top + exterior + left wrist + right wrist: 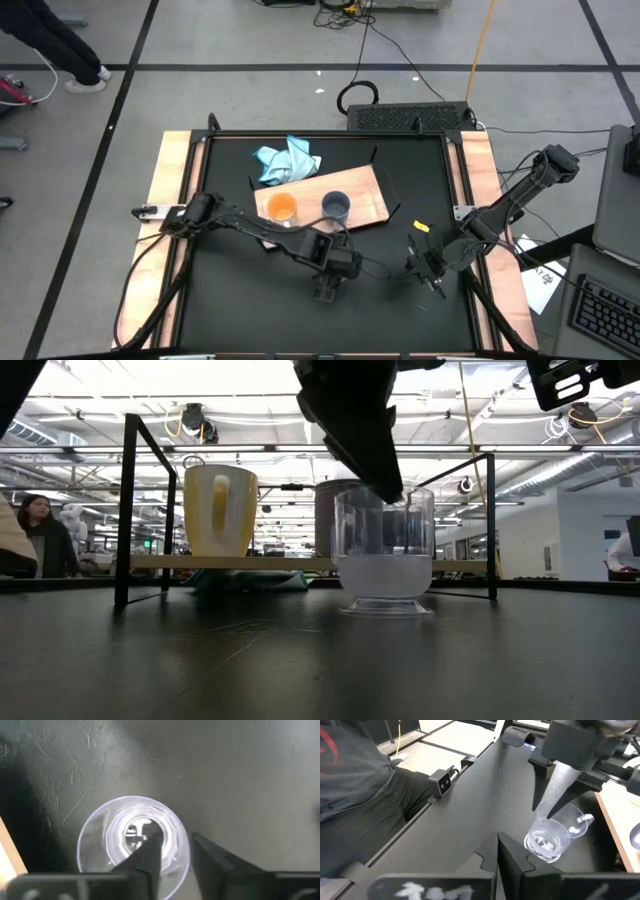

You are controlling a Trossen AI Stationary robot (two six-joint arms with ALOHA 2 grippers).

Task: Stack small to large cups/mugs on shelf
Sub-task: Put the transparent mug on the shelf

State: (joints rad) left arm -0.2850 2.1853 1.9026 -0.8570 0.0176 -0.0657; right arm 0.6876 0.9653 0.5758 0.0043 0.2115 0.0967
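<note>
Left gripper (172,862) jaws astride glass cup (132,840) rim, grip unclear.

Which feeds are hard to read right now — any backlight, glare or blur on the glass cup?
Low view: bright ceiling lights behind leave the left end effector a dark silhouette; the glass cup reads clearly, the orange mug too. Left wrist view: the cup's rim glows with glare, and the near fingers are blurred. High view: the cup is hidden under the arm.

Bare black surface (260,300) lies open near the shelf (365,205), whose right end is free past the orange mug (282,207) and grey-blue mug (336,205).
</note>
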